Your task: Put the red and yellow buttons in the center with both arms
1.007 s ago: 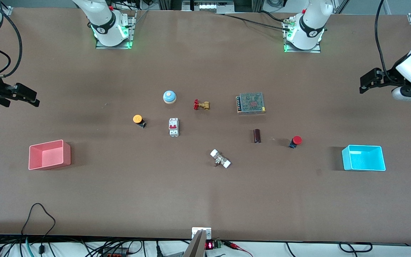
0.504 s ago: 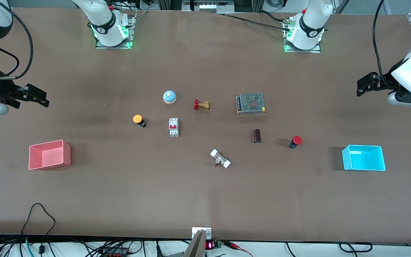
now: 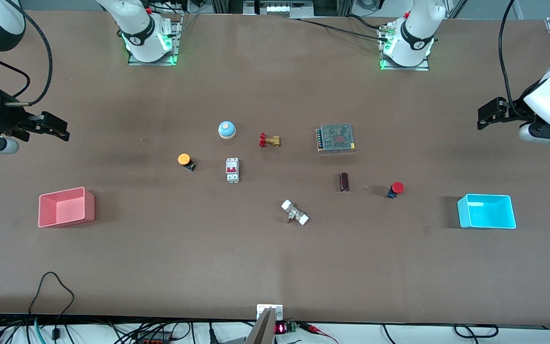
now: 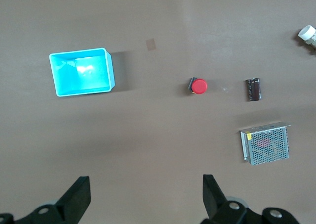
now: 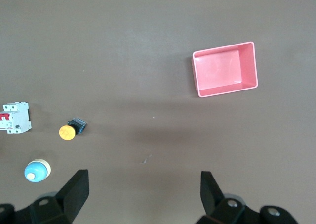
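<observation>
The red button (image 3: 396, 189) lies on the brown tabletop (image 3: 275, 258) between a dark cylinder and the cyan bin; it also shows in the left wrist view (image 4: 198, 86). The yellow button (image 3: 185, 161) lies beside the circuit breaker, toward the right arm's end; it also shows in the right wrist view (image 5: 70, 130). My left gripper (image 3: 487, 113) is open and empty, high over the table's left-arm end (image 4: 145, 197). My right gripper (image 3: 54, 128) is open and empty, over the table's right-arm end (image 5: 143, 192).
A pink bin (image 3: 66, 207) and a cyan bin (image 3: 487, 211) sit at the two ends. A blue dome (image 3: 227, 129), brass valve (image 3: 269, 140), circuit breaker (image 3: 232, 169), mesh power supply (image 3: 335, 137), dark cylinder (image 3: 344, 181) and white-capped fitting (image 3: 295, 212) lie mid-table.
My right gripper has moved inward over the table, toward the middle. My left gripper has barely moved. Nothing on the table has moved.
</observation>
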`<state>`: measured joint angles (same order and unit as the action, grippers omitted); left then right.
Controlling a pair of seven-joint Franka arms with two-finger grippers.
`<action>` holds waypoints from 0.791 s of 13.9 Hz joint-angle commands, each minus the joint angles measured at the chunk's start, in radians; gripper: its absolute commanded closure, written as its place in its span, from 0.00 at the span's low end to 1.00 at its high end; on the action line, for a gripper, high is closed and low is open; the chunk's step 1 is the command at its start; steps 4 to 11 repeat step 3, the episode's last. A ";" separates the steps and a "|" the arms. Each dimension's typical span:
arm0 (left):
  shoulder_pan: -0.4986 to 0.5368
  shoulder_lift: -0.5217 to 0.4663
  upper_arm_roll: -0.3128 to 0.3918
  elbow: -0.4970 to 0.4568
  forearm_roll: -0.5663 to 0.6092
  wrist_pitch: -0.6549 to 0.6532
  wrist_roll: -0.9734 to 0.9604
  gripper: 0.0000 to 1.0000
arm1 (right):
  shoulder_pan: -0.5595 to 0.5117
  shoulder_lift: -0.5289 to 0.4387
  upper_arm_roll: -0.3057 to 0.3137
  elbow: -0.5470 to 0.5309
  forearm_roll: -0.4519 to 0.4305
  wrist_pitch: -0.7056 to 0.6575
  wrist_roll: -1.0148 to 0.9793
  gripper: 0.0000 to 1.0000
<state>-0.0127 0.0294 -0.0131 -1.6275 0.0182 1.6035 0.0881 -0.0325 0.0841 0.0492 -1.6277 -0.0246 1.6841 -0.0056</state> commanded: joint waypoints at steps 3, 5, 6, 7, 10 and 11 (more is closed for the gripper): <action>-0.009 0.032 0.013 0.057 -0.009 -0.019 0.022 0.00 | 0.008 0.011 -0.002 0.031 -0.009 -0.027 0.018 0.00; -0.009 0.032 0.013 0.057 -0.009 -0.019 0.022 0.00 | 0.008 0.011 -0.002 0.031 -0.009 -0.027 0.018 0.00; -0.009 0.032 0.013 0.057 -0.009 -0.019 0.022 0.00 | 0.008 0.011 -0.002 0.031 -0.009 -0.027 0.018 0.00; -0.009 0.032 0.013 0.057 -0.009 -0.019 0.022 0.00 | 0.008 0.011 -0.002 0.031 -0.009 -0.027 0.018 0.00; -0.009 0.032 0.013 0.057 -0.009 -0.019 0.022 0.00 | 0.008 0.011 -0.002 0.031 -0.009 -0.027 0.018 0.00; -0.009 0.032 0.013 0.057 -0.009 -0.019 0.022 0.00 | 0.008 0.011 -0.002 0.031 -0.009 -0.027 0.018 0.00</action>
